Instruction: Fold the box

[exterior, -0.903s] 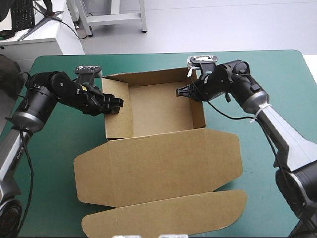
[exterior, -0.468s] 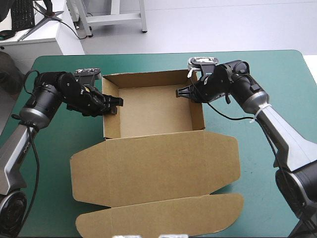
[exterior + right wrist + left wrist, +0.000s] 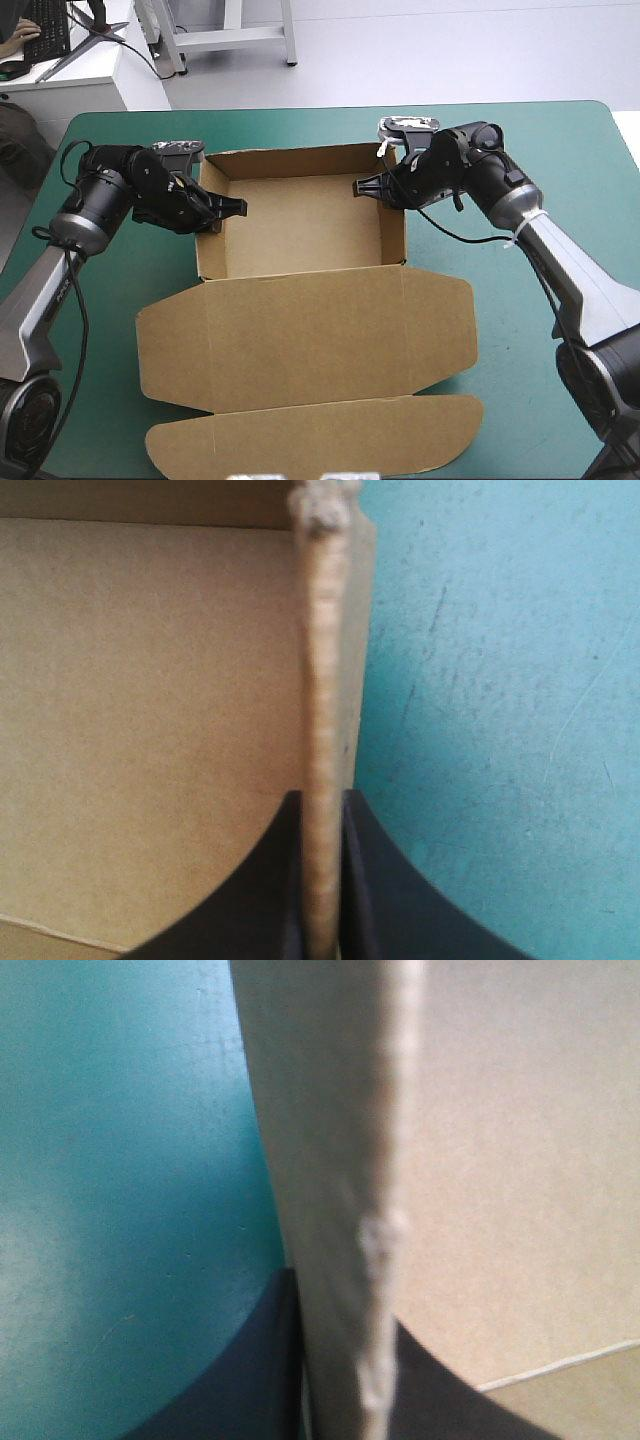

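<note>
Surface: teal-green cover (image 3: 570,140). The box (image 3: 300,225) stands mid-table as an open tray, walls up, with its lid (image 3: 310,325) flat toward the near edge. Your left gripper (image 3: 228,208) has its fingers pinched on the tray's left wall, the board edge running straight between them. Your right gripper (image 3: 366,187) is clamped likewise on the right wall, one finger inside the tray and one outside.

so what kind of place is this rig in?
Likely a robot lab bench, not a packing line: a table with a teal-green cover, left fingers and right fingers each pinching a side wall of one brown box, lid flat.
</note>
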Robot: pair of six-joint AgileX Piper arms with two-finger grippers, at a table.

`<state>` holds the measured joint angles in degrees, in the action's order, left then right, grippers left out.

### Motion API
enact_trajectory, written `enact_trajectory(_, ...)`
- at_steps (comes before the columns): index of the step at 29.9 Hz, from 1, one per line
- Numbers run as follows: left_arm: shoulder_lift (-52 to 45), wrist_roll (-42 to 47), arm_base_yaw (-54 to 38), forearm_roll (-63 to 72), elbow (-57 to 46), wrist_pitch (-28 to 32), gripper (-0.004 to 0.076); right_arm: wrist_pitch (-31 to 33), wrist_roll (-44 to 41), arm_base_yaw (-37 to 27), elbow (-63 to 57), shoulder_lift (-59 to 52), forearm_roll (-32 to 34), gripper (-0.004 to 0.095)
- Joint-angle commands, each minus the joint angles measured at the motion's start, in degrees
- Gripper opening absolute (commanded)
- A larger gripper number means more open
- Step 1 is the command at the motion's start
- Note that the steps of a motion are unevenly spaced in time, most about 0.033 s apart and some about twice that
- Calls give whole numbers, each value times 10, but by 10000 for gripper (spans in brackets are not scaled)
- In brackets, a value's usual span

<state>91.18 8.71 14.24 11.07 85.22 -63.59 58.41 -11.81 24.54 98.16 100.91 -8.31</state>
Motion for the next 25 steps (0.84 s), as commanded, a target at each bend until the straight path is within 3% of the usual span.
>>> enact_trajectory(1, -26, -5, 19, -19, 17, 17, -10, -21, -1, -2, 20, -30, -6, 0)
enact_trajectory(10, -26, 63, 73, -121, 17, 32, -10, -2, 0, -2, 20, -30, 28, 0)
enact_trajectory(17, -22, 71, 73, -121, 18, 32, -10, 47, -9, -2, 20, -28, 83, 0)
enact_trajectory(21, 3, 71, 73, -118, 28, 14, -10, 115, -16, -4, 19, -10, 121, 0)
enact_trajectory(25, 38, 59, 73, -104, 35, -4, -10, 131, -16, -4, 19, 12, 108, -1)
